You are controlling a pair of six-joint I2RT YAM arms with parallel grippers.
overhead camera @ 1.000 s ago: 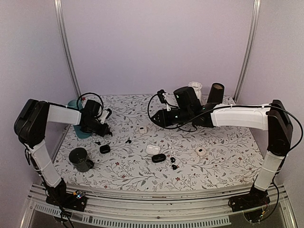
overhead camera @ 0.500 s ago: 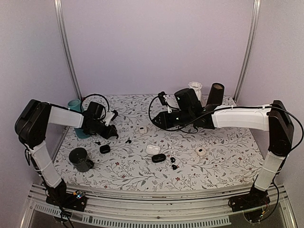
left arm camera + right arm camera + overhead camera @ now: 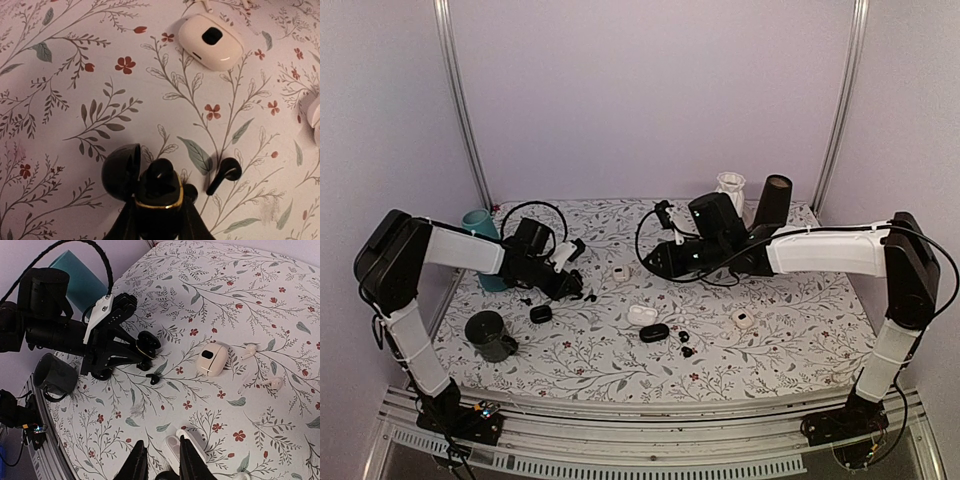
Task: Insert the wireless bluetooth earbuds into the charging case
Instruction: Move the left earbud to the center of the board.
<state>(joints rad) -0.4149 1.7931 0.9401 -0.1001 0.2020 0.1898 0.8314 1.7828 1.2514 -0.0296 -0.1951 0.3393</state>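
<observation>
Left end effector (image 3: 157,220) is clamped on the black charging case (image 3: 159,192), gold rim up, lid (image 3: 120,170) swung open to the left in the wrist view. Just right of the case, not touching it, one black earbud (image 3: 224,175) lies flat on the worktop (image 3: 65,100). Its long axis runs diagonal: bud end up-right, stem tip pointing down-left toward the case. So the earbud is v. close to the left arm, but that arm's fingers are full w/ the case.

Right end effector (image 3: 161,450) hangs above the worktop over a white open case (image 3: 187,445), w/ the black earbud further off, toward the left arm. Its fingers show a narrow gap; we cannot tell if anything sits between them, as the frame edge cuts that off.

We judge the pick falls to the right arm: cross to the earbud and close across the stem, not along it.

Further out, a cream case (image 3: 210,35) sits well apart, at the top of the left wrist view
</observation>
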